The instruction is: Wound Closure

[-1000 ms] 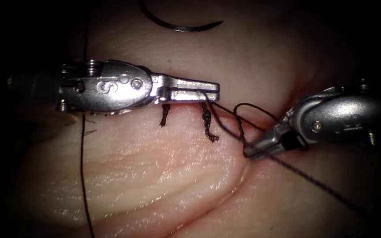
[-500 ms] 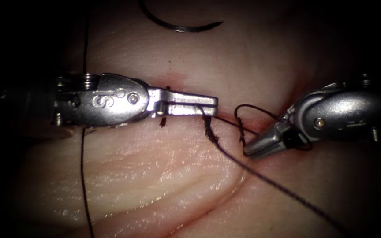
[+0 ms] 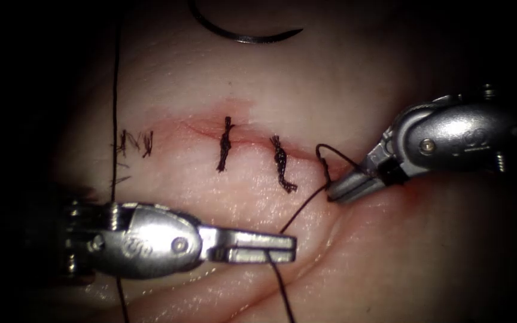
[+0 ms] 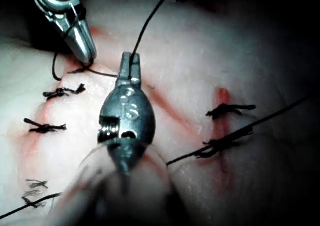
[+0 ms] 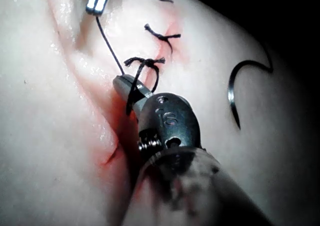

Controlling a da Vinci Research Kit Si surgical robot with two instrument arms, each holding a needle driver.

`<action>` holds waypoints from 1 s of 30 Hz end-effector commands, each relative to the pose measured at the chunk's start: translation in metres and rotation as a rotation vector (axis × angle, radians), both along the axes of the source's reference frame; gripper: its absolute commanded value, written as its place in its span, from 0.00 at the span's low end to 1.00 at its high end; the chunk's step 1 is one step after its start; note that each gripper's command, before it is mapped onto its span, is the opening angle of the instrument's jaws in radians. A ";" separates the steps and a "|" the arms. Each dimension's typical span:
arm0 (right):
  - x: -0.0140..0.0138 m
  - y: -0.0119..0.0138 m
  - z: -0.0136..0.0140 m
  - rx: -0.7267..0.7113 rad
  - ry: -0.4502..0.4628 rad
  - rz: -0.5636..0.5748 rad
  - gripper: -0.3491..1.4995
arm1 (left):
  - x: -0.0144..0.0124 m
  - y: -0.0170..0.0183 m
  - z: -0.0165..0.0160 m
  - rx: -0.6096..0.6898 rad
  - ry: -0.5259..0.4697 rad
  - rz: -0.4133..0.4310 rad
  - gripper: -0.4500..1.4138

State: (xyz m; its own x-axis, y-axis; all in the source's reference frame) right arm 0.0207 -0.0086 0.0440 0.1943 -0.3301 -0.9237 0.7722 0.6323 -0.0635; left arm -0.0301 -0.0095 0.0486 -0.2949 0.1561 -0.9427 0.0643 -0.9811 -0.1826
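The tissue (image 3: pixel 222 203) bears a cut (image 3: pixel 198 127) with knotted stitches (image 3: pixel 282 170) across it. The curved needle (image 3: pixel 246 37) lies free on the tissue at the far side, in no jaws and not in the tissue; it is also in the right wrist view (image 5: pixel 234 93). My left tool (image 3: pixel 283 248) is below the cut, shut on the thread (image 3: pixel 299 209). That strand runs taut up to my right tool (image 3: pixel 334 194) at the cut's right end, shut on the thread with a loop (image 3: pixel 330 152) around its jaws. The left wrist view has the left jaws (image 4: pixel 131 65) and the right tool (image 4: pixel 82 43).
A long strand of thread (image 3: pixel 113 90) runs down the left side of the tissue past frayed cut ends (image 3: pixel 136 142). Red fluid tints the cut's edges and the fold under the right tool (image 3: pixel 414 188). A deep crease (image 3: pixel 324 239) crosses the near tissue.
My left tool has moved from over the cut down toward the near side, drawing the thread taut with it and uncovering the stitches. The right tool has shifted slightly up. The needle has not moved.
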 end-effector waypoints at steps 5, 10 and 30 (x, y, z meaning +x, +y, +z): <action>0.0010 0.0020 0.0013 0.065 -0.033 0.009 0.00 | -0.0021 -0.0042 -0.0009 -0.003 0.033 0.056 0.00; 0.0013 0.0027 0.0020 0.110 -0.055 0.015 0.00 | -0.0035 -0.0061 -0.0023 -0.001 0.041 0.084 0.00; 0.0018 0.0065 0.0051 0.155 -0.085 0.041 0.00 | -0.0059 -0.0144 -0.0137 0.018 -0.053 0.202 0.00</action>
